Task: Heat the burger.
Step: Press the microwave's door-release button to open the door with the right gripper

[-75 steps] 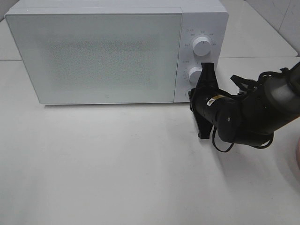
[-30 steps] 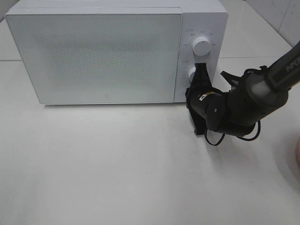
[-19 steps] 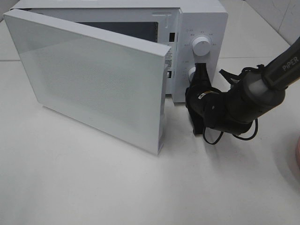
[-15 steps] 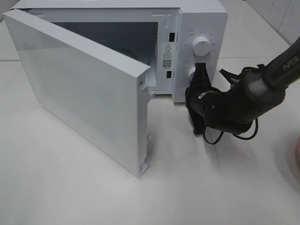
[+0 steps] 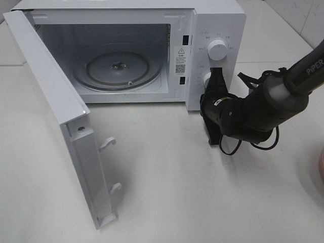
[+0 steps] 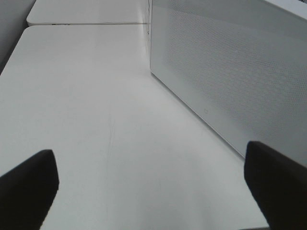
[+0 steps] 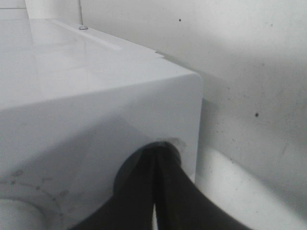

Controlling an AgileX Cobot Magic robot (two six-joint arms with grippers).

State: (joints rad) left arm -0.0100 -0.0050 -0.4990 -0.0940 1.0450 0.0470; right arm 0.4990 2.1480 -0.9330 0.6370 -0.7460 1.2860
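Our right gripper (image 5: 216, 76), black jaws pressed together on nothing, meets the control panel (image 5: 230, 61) of the white box-shaped microwave (image 5: 126, 4), half hiding its lower round knob (image 5: 206, 78). Our left gripper (image 6: 151, 184) gapes wide over the white table (image 6: 86, 120), only its fingertips (image 6: 29, 182) showing. The hinged door (image 5: 50, 101) stands open on the glass turntable (image 5: 119, 68). We cannot see the burger; a pink plate edge (image 5: 321, 172) is cut off
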